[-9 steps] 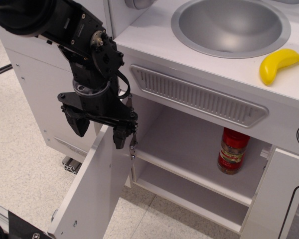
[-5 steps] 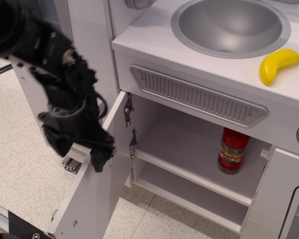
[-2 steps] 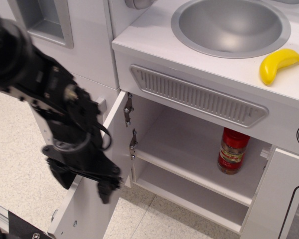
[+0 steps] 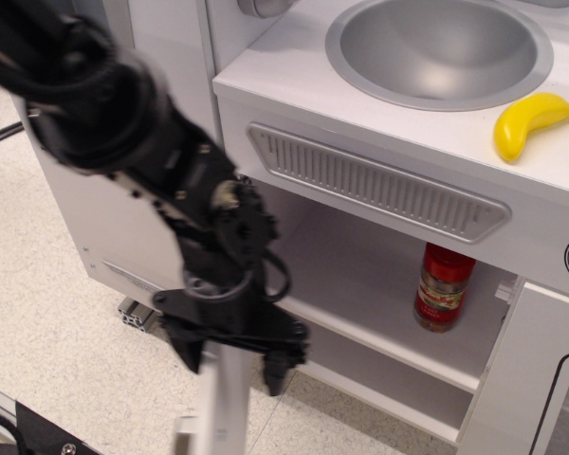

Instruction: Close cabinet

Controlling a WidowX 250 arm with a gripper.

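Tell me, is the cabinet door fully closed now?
No. The door still stands out from the cabinet, whose shelves and a red bottle remain visible.

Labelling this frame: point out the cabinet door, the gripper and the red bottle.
cabinet door [image 4: 223,408], main view, blurred near edge.
gripper [image 4: 229,365], main view, between the fingertips.
red bottle [image 4: 443,289], main view, label.

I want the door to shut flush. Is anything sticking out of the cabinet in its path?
Nothing visible does. The bottle stands well back on the shelf, and the door, blurred, sits between the gripper fingers.
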